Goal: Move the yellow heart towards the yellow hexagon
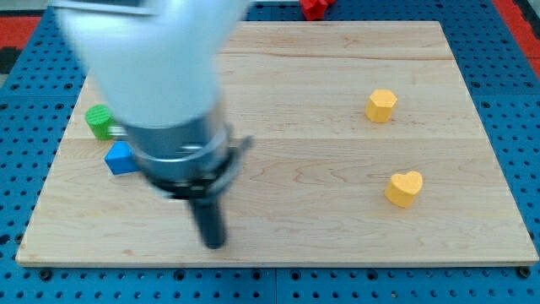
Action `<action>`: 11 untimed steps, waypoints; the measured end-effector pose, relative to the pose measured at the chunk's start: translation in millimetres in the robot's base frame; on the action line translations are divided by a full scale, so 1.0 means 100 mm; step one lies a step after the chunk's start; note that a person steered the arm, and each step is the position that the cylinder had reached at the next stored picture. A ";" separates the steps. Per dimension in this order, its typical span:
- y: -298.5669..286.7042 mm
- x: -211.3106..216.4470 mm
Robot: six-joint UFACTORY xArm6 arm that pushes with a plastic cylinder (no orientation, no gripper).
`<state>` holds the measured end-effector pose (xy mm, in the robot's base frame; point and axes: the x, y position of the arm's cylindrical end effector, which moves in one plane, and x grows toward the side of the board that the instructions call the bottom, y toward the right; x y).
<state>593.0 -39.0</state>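
No pincer: rod only, my tip (215, 243) on counter (321, 211) at lower left, touching nothing. Heart (404, 187) below hexagon (381, 105), far right.

blurred white arm housing, grey metal collar, black clamp, short dark rod, my tip (214, 245).

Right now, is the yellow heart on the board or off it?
On. The yellow heart lies on the wooden board, below the yellow hexagon; my tip is far left.
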 end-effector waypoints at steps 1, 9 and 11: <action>0.92 0.00; 1.42 -0.96; 1.26 -0.29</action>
